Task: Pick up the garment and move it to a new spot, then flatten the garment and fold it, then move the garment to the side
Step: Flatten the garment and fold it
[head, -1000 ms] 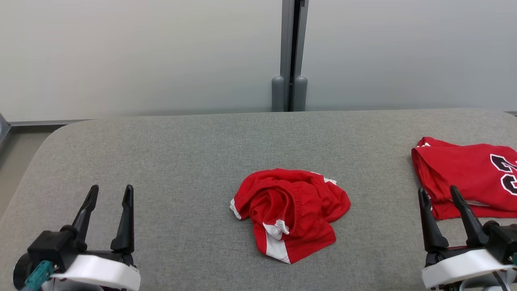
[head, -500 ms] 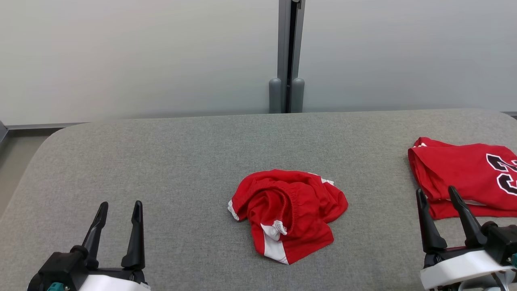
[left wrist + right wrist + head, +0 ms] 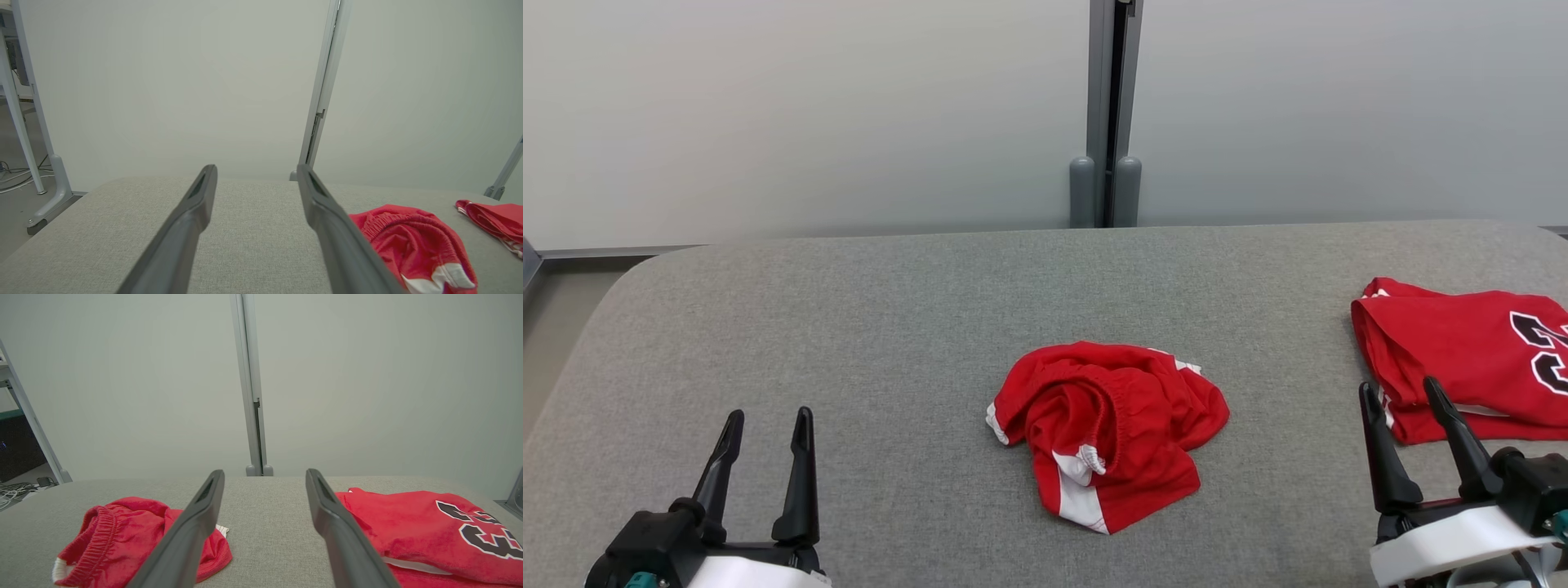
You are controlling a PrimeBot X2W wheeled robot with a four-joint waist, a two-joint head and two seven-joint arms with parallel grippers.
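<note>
Evidently both arms waited at the ready; the left gripper (image 3: 770,413) hovered over the bench's (image 3: 890,310) near left corner, jaws spread wide with nothing between them; the right gripper (image 3: 1396,385), equally wide and empty, hung at the near right edge, just before a folded red jersey (image 3: 1462,367) lying along that edge, probably set aside as finished; the garment (image 3: 1107,433), crumpled red shorts with white trim, lay heaped mid-bench, between both grippers and touched by neither; pick-up had not begun.
</note>
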